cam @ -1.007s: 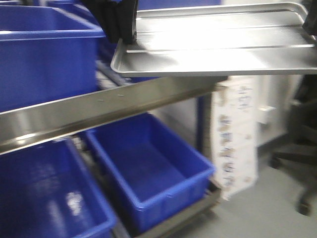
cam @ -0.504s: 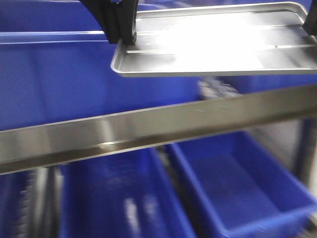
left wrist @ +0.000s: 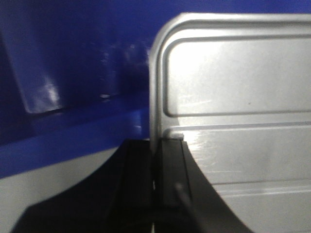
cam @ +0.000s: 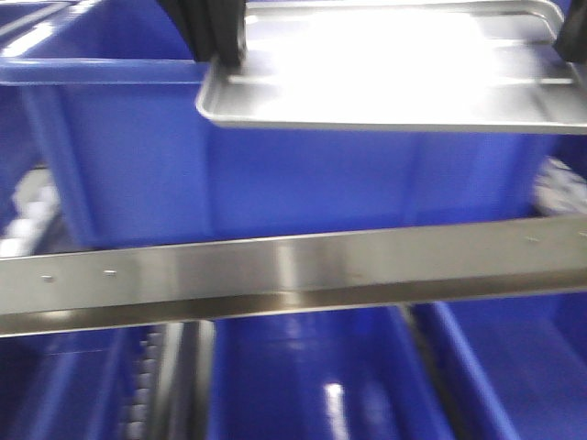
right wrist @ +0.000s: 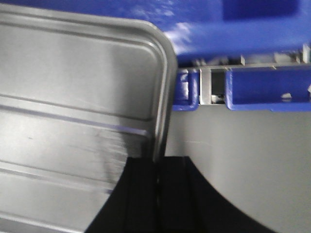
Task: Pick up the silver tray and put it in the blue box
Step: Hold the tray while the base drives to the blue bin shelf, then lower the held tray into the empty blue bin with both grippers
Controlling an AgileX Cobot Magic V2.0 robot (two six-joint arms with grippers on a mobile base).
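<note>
The silver tray (cam: 385, 69) hangs level at the top of the front view, shiny, with two long ridges. My left gripper (cam: 220, 46) is shut on its left rim, and my right gripper (cam: 570, 32) holds the right rim at the frame edge. The left wrist view shows the black jaws (left wrist: 154, 143) pinching the tray's (left wrist: 233, 97) edge. In the right wrist view the jaws (right wrist: 158, 160) clamp the opposite edge of the tray (right wrist: 73, 97). The blue box (cam: 275, 174) stands directly behind and below the tray, and its wall (left wrist: 73, 73) lies under the tray's left corner.
A steel shelf rail (cam: 293, 275) crosses the front view below the blue box. More blue crates (cam: 312, 385) sit on the lower level. In the right wrist view, smaller blue bins (right wrist: 262, 87) line a rack beyond grey floor (right wrist: 243, 160).
The scene has slid right behind the tray: the large blue box has come from the left to directly under it, and the rail now lies level. Both grippers keep their hold.
</note>
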